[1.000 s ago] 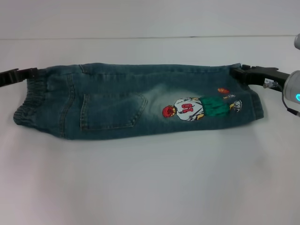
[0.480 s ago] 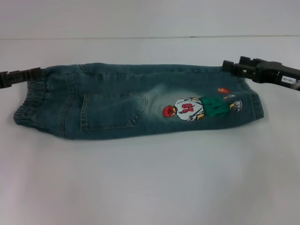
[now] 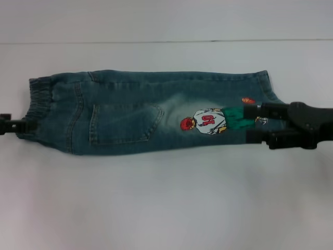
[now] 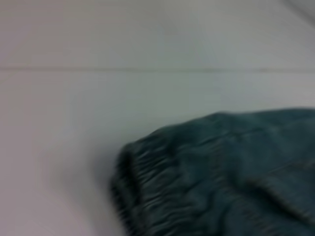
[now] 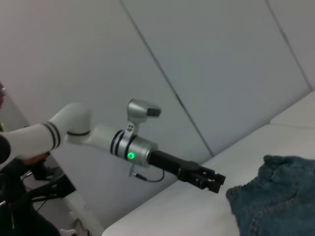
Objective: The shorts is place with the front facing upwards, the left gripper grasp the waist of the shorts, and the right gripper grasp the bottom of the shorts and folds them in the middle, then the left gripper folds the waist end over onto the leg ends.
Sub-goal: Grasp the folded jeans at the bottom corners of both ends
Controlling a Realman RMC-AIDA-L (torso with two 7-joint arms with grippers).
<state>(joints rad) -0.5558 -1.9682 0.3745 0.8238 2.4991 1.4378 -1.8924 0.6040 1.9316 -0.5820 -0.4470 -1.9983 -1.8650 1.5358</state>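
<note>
At middle of surface [image 3: 166, 208] we see shorts [image 3: 130, 112] lying flat, folded lengthwise, waist toward left edge. Left gripper [image 3: 32, 125] sits at waistband, jaws spread, likely preparing second fold. Right gripper [image 3: 248, 124] hovers over leg ends [image 3: 273, 91], jaws spread, holding nothing.

White left arm [image 5: 69, 129], black bands, green light; black left hand [image 5: 209, 181]; black right hand [image 3: 260, 125].

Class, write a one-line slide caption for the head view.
Folded denim shorts lie flat; left gripper at the elastic waistband, right gripper open over the leg ends.
</note>
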